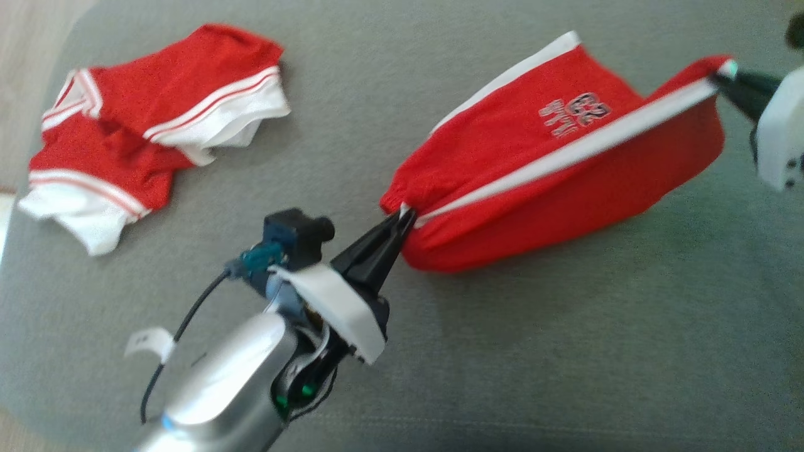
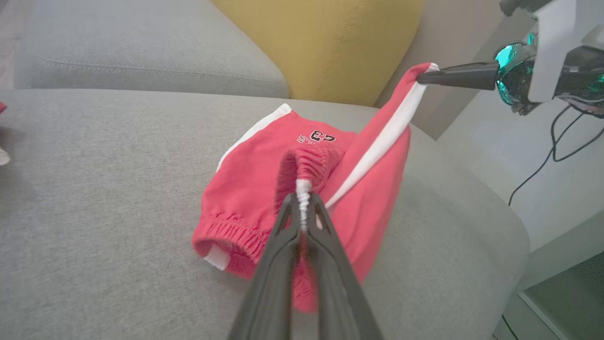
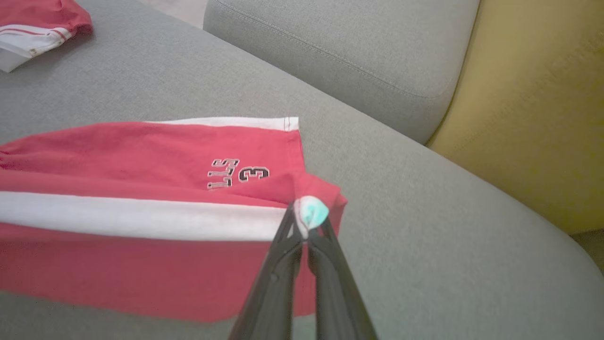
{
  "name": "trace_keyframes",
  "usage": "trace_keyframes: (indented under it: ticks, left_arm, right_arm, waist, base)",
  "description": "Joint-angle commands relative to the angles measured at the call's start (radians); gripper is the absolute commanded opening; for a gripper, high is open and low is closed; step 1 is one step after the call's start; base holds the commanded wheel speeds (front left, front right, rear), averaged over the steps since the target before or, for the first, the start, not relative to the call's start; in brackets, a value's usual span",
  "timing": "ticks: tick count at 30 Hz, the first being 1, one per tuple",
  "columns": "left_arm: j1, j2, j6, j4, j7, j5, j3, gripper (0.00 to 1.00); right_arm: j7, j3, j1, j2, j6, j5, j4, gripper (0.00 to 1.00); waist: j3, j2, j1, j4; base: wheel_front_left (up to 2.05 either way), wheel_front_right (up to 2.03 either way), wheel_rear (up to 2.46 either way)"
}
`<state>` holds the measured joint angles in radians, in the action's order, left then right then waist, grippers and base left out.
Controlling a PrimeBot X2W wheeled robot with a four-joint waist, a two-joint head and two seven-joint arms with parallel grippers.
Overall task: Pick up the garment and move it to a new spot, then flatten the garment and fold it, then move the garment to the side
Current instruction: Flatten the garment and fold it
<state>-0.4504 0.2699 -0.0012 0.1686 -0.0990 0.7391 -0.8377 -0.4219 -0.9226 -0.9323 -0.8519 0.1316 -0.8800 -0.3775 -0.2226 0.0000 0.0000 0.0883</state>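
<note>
Holding the garment (image 1: 521, 157) stretched over the sofa (image 1: 565, 351), my left pincer (image 1: 405, 216) clamps its waistband at seven o'clock, right pincer (image 1: 722, 74) its hem at two, seemingly for flattening.

Red shorts (image 1: 534, 163) with white stripes on a grey sofa (image 1: 565, 364).
The shorts are bright red, with broad plain white stripes down the sides and a small dark number outlined in white beside pale lettering. A second garment (image 1: 144, 125) is the same red, with wide white bands edged by thin red lines. The sofa fabric is a plain, faintly flecked grey; the cushion (image 2: 330, 42) is mustard yellow. The left gripper (image 1: 405, 216) has black jaws, a white bracket (image 1: 339, 307) and a silver forearm (image 1: 232, 383) with small green lights; the right gripper (image 1: 719, 76) has black jaws and a white housing (image 1: 782, 138).
</note>
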Motion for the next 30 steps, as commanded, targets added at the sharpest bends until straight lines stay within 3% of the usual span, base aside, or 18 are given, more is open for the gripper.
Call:
trace_keyframes:
  ticks: [1, 12, 23, 24, 25, 26, 27, 29, 30]
  left_arm:
    - [-0.068, -0.002, -0.012, -0.002, -0.008, 0.004, 0.040, 0.00]
    - [-0.210, -0.136, -0.047, 0.195, -0.047, 0.012, 0.041, 0.00]
    - [-0.298, -0.199, -0.080, 0.334, -0.099, 0.023, 0.022, 0.00]
    - [-0.302, -0.203, -0.081, 0.342, -0.104, 0.026, 0.019, 0.09]
    - [-0.305, -0.205, -0.083, 0.350, -0.108, 0.028, 0.017, 0.39]
    - [-0.308, -0.207, -0.085, 0.357, -0.112, 0.029, 0.014, 0.77]
    - [-0.311, -0.209, -0.086, 0.363, -0.116, 0.030, 0.009, 1.00]
    - [-0.316, -0.212, -0.089, 0.376, -0.123, 0.033, 0.004, 1.00]
    - [-0.318, -0.213, -0.090, 0.381, -0.126, 0.035, 0.001, 1.00]
  right_arm:
    - [-0.012, 0.022, -0.043, -0.008, -0.001, 0.018, -0.009, 0.00]
    - [-0.074, -0.029, -0.226, 0.023, -0.001, 0.078, -0.116, 0.00]
    - [-0.053, -0.110, -0.293, 0.044, -0.001, 0.098, -0.210, 0.00]
    - [-0.050, -0.115, -0.295, 0.045, -0.001, 0.096, -0.219, 0.00]
    - [-0.047, -0.120, -0.296, 0.046, -0.001, 0.096, -0.229, 0.00]
    - [-0.042, -0.126, -0.299, 0.046, -0.001, 0.097, -0.237, 0.00]
    - [-0.037, -0.132, -0.301, 0.047, -0.001, 0.097, -0.244, 0.00]
    - [-0.021, -0.137, -0.305, 0.050, -0.001, 0.096, -0.263, 0.00]
    - [-0.006, -0.137, -0.308, 0.052, -0.001, 0.101, -0.274, 0.09]
  waist:
    - [-0.072, 0.0000, 0.0000, 0.076]
    - [-0.193, 0.0000, 0.0000, 0.193]
    - [-0.239, 0.0000, 0.0000, 0.219]
    - [-0.240, 0.0000, 0.0000, 0.218]
    - [-0.241, 0.0000, 0.0000, 0.218]
    - [-0.241, 0.0000, 0.0000, 0.217]
    - [-0.241, 0.0000, 0.0000, 0.217]
    - [-0.239, 0.0000, 0.0000, 0.215]
    - [-0.237, 0.0000, 0.0000, 0.214]
  base:
    - [0.00, 0.00, 0.00]
    - [0.00, 0.00, 0.00]
    - [0.00, 0.00, 0.00]
    - [0.00, 0.00, 0.00]
    - [0.00, 0.00, 0.00]
    - [0.00, 0.00, 0.00]
    - [0.00, 0.00, 0.00]
    - [0.00, 0.00, 0.00]
    - [0.00, 0.00, 0.00]
